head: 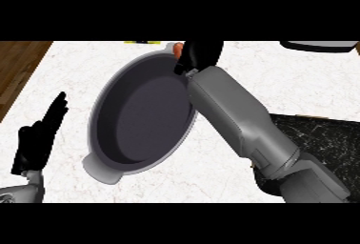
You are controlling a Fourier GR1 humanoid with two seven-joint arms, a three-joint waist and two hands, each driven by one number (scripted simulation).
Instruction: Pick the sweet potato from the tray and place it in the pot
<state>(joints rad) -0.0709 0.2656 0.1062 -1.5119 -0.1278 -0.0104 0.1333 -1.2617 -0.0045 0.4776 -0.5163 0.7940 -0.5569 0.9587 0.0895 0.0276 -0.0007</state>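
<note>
The right hand (199, 53) curls around an orange sweet potato (178, 49) at the 1 o'clock rim of the grey oval metal pot (105, 116). Its forearm crosses the pot's right edge. At 8 o'clock, the left hand (38, 138) rests with straight fingers.

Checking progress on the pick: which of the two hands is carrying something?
The right hand, at the pot's far rim, is curled round the orange sweet potato. The left hand rests open at the left edge, holding nothing.

You have one wide dark-grey metal pot (144, 114) at centre. One orange sweet potato (178, 49) shows at 12 o'clock. Two black hands: right hand (199, 53) at 12, left hand (38, 137) at 9.
</note>
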